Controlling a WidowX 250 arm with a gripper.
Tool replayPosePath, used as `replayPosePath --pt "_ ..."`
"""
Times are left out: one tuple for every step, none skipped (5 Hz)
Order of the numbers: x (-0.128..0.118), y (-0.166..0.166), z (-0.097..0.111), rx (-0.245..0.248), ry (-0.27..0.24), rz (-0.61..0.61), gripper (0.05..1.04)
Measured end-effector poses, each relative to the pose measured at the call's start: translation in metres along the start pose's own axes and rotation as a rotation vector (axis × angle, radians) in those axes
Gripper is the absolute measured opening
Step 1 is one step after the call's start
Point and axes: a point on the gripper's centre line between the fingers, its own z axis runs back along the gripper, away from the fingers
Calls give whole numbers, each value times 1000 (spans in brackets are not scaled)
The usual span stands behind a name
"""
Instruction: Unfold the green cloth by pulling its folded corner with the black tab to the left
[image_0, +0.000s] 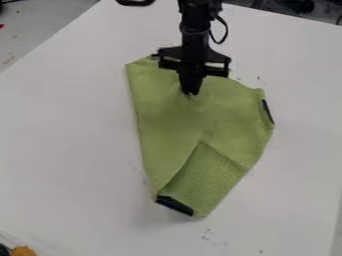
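One green cloth (167, 125) lies on the one white surface (67, 140), and one black end effector (190, 93) hangs above the upper part of the cloth. Its two fingers are pressed together, with the tips at the fabric; whether they pinch a little of it, I cannot tell. One flap (210, 175) is folded over at the lower part of the cloth, and it seems to lie there by its own weight, as nothing presses on it. Two dark patches are on the cloth, one at its right edge (268, 111), one at its bottom edge (175, 205). Well apart from the cloth, to its lower left, is one orange thing (23, 251).
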Motion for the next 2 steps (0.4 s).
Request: replayPosePath --pt "-11 40 18 6 -47 86 58" --pt "-36 88 22 -7 -84 164 58"
